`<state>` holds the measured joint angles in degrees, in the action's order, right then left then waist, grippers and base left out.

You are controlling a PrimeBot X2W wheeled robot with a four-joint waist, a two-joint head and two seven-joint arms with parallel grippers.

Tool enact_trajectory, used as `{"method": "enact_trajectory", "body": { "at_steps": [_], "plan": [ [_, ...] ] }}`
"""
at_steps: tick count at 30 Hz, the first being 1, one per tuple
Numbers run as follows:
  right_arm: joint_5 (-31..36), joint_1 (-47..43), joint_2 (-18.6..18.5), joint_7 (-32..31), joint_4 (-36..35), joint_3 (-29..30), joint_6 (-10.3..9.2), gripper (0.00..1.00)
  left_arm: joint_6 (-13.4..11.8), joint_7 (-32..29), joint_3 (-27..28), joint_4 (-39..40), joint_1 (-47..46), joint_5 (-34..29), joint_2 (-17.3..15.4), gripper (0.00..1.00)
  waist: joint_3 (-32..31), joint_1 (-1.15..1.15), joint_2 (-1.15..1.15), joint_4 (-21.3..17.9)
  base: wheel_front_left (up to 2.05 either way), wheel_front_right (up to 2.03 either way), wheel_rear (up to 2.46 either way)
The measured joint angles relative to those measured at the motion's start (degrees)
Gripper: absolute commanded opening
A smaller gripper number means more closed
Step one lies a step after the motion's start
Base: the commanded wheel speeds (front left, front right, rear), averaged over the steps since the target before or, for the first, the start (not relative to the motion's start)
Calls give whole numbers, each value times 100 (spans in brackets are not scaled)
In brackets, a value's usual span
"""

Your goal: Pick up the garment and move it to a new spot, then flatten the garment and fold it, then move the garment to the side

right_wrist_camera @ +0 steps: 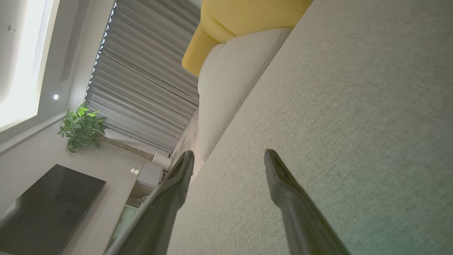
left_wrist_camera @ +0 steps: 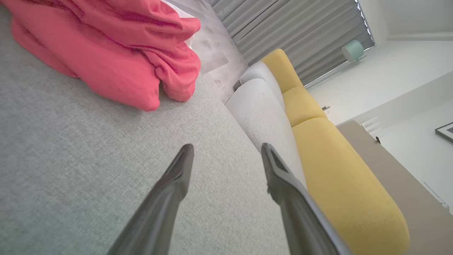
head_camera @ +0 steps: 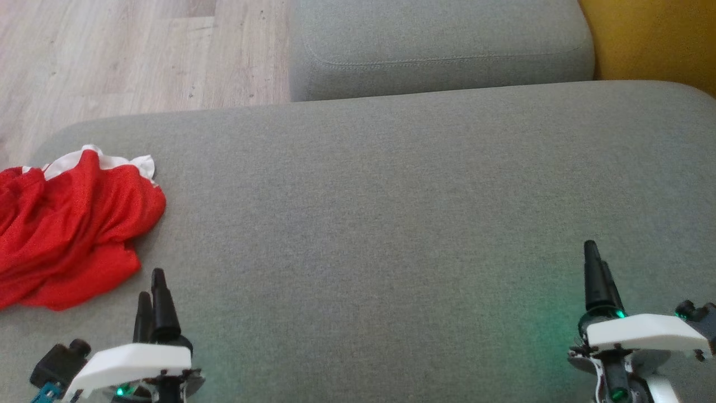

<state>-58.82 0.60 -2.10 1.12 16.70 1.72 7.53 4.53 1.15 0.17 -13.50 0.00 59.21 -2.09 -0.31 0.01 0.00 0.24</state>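
A crumpled red garment (head_camera: 67, 224) with white trim lies bunched at the far left of the grey cushion (head_camera: 391, 224). In the left wrist view the garment (left_wrist_camera: 116, 53) sits ahead and to the upper left of the fingers. My left gripper (head_camera: 152, 294) hovers just below and right of the garment, open and holding nothing; its own view shows the left gripper (left_wrist_camera: 226, 152) with jaws spread over bare fabric. Far to the right my right gripper (head_camera: 597, 266) is open and empty over the cushion; in its own view the right gripper (right_wrist_camera: 229, 157) has fingers spread wide.
A second grey cushion (head_camera: 442, 50) stands behind the main one, with a yellow cushion (head_camera: 654, 39) at the far right. Wooden floor (head_camera: 128, 56) shows beyond the cushion's rounded back left edge. The wrist views show curtains (right_wrist_camera: 141, 81), a plant (right_wrist_camera: 81, 127) and a dark screen (right_wrist_camera: 46, 209).
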Motion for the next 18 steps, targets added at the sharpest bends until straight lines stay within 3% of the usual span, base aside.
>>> {"method": "enact_trajectory", "body": {
  "at_steps": [18],
  "plan": [
    [1416, 3, -3, 269, -130, -389, 0, 100, -211, 267, -305, 254, 1, -1215, -63, 100, 28, 0, 0, 11, 0, 0, 0]
  ]
}}
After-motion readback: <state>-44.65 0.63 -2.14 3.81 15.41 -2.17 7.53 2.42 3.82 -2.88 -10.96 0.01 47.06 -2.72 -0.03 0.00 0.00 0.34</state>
